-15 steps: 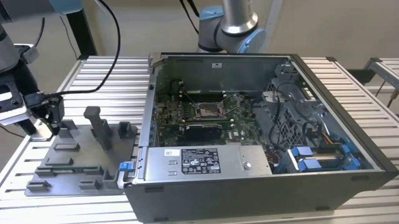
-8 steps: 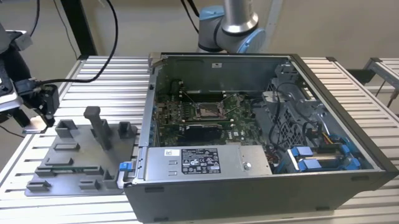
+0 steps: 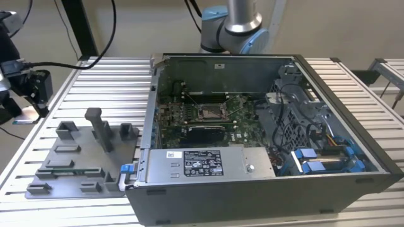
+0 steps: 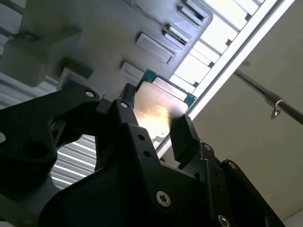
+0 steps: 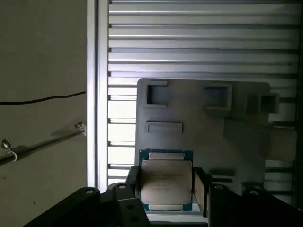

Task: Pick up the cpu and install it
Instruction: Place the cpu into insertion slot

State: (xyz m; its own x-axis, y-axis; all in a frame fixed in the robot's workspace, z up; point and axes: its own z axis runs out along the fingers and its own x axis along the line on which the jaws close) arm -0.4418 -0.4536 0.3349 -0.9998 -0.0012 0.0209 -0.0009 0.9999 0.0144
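The black gripper (image 5: 166,189) has its fingers (image 5: 200,189) pinching the small, square, silver-topped, green-edged cpu (image 5: 166,178) by two opposite sides (seen in both wrist views), close to the grey plastic tray (image 5: 236,142) on the ribbed metal table (image 5: 189,47).

label (image 3: 203,164) on power supply (image 3: 243,155), print unreadable

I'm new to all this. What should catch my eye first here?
The open computer case dominates the exterior view, its green motherboard exposed. In both wrist views a shiny square cpu sits pinched in the black gripper, with the grey tray beyond.
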